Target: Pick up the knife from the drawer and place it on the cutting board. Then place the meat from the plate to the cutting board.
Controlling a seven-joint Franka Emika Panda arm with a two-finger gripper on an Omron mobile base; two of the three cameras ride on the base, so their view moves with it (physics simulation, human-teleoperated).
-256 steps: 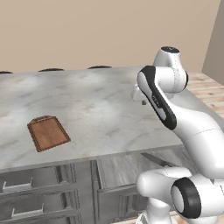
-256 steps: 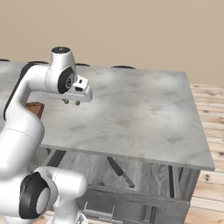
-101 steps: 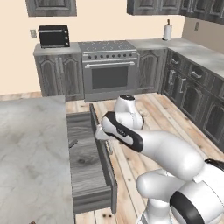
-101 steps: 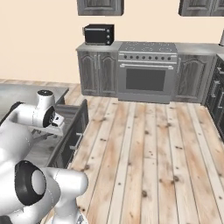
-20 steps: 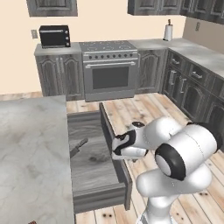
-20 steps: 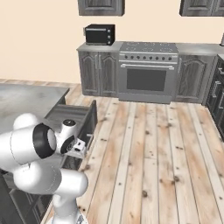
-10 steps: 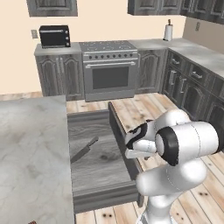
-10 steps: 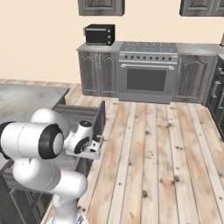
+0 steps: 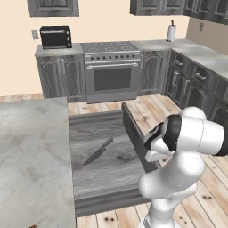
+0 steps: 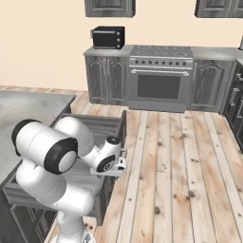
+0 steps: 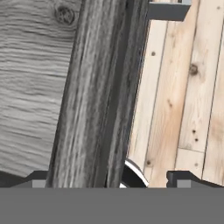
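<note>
The wide, shallow drawer with a grey wood-grain floor and dark grey panelled front (image 9: 107,160) is seen pulled far out from under the pale marble island counter (image 9: 31,151). On its floor, nearer the counter side, the slim kitchen knife with a dark grey pointed blade and black handle (image 9: 99,151) is laid flat and diagonal, apart from the drawer walls. The white arm's two-finger gripper (image 11: 107,179) is held low over the drawer's front panel (image 11: 100,92); in the hand view its dark finger tips (image 11: 186,178) are spread wide, one on each side of the panel's top edge, with nothing clasped between them. In the right base view the hand (image 10: 111,159) is seen at the drawer's front, above the light wooden plank floor (image 10: 180,171). A steel oven range (image 9: 111,71) and a black toaster oven (image 9: 55,36) are set against the far wall
</note>
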